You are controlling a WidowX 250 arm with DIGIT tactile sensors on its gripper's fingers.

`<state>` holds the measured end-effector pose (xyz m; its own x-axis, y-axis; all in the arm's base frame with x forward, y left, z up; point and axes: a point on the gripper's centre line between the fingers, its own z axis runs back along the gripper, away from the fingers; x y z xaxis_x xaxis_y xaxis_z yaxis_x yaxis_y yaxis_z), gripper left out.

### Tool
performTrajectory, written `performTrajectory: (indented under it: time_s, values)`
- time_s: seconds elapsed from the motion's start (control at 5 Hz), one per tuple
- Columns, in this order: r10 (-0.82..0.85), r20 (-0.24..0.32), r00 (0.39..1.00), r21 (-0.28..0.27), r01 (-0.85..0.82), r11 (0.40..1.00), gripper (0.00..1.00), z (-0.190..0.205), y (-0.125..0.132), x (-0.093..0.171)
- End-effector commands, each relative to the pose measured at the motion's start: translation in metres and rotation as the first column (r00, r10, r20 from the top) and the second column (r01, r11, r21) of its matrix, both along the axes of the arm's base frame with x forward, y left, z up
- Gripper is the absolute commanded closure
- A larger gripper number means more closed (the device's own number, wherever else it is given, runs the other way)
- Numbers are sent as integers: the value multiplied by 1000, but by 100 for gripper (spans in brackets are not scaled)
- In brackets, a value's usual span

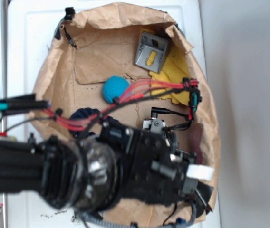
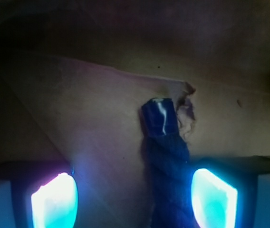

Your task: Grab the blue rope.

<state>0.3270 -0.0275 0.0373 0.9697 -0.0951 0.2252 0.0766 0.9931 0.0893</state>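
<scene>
Wrist view: our gripper [image 2: 134, 202] fingers [image 2: 54, 202] are spread wide, holding nothing. The blue rope [image 2: 166, 175] is running between them from 6 o'clock, off-centre toward the right pad, capped end at 12 on the brown paper [image 2: 78, 109]. We're advising: shift slightly right, descend, close on the twisted section, not the slick cap.

The thick navy twisted rope [image 2: 166, 166] looks like matt, fuzzy cord, but its bright-blue capped end [image 2: 158, 117] is glossy, like plastic or tape. Under it the crumpled brown paper liner [image 1: 101, 57] is matt, creased and torn right by that cap. The round teal ball [image 1: 114, 89] looks fuzzy.
</scene>
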Motion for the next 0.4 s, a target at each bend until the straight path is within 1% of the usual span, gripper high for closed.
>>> performTrajectory:
  time_s: [0.0,0.2]
  values:
    - [20,7,1000,-25,-20,999,0,-7,14,6]
    - [42,7,999,-41,-41,998,0,-4,28,1]
